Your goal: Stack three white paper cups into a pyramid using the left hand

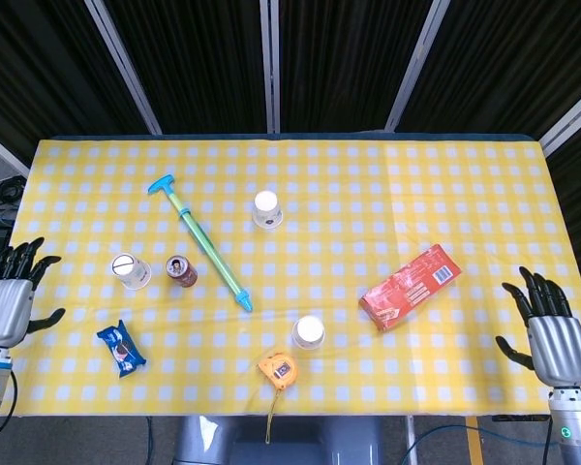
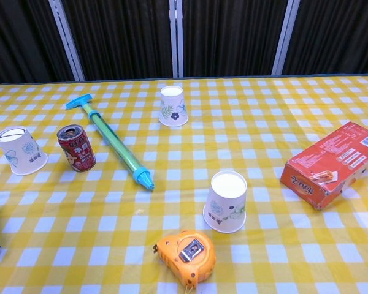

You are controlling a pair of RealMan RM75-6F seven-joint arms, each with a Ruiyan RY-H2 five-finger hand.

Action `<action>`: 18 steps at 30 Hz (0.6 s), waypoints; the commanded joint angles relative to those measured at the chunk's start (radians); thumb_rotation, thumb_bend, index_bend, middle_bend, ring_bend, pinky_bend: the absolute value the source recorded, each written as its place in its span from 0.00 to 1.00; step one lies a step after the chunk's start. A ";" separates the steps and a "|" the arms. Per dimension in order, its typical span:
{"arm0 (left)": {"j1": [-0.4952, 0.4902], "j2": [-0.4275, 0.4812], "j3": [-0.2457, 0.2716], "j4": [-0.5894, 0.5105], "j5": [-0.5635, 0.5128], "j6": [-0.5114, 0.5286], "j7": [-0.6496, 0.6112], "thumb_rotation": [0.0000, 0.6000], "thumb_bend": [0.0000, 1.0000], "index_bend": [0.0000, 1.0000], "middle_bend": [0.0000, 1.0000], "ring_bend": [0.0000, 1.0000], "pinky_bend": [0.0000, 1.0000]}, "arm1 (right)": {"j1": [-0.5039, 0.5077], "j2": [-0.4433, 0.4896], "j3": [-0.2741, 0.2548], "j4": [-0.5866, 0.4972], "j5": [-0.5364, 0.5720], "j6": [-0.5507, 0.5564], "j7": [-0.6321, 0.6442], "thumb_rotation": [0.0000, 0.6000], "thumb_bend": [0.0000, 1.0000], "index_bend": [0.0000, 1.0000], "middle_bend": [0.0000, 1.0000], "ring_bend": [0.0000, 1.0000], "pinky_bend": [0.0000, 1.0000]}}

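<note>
Three white paper cups stand upside down and apart on the yellow checked table. One cup is at the back middle, one cup at the left beside a red can, and one cup near the front middle. My left hand hovers at the table's left edge, fingers spread, holding nothing, well left of the left cup. My right hand is at the right edge, fingers spread and empty. Neither hand shows in the chest view.
A red can stands right of the left cup. A green and blue water pump lies diagonally. An orange tape measure, a blue snack packet and a red box also lie on the table.
</note>
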 commanded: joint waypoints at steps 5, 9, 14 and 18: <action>-0.148 -0.015 -0.050 0.035 -0.155 -0.230 0.086 1.00 0.26 0.22 0.00 0.00 0.00 | 0.004 0.001 0.004 0.008 0.018 -0.017 0.017 1.00 0.09 0.21 0.00 0.00 0.11; -0.207 -0.028 -0.060 0.061 -0.218 -0.317 0.112 1.00 0.26 0.24 0.00 0.00 0.00 | 0.008 0.000 0.006 0.015 0.029 -0.029 0.029 1.00 0.09 0.21 0.00 0.00 0.12; -0.265 -0.040 -0.063 0.087 -0.283 -0.392 0.147 1.00 0.26 0.24 0.00 0.00 0.00 | 0.011 -0.003 0.005 0.023 0.037 -0.041 0.031 1.00 0.09 0.22 0.00 0.00 0.12; -0.306 -0.057 -0.061 0.114 -0.324 -0.431 0.170 1.00 0.26 0.27 0.00 0.00 0.00 | 0.012 -0.003 0.006 0.026 0.041 -0.045 0.034 1.00 0.09 0.22 0.00 0.00 0.12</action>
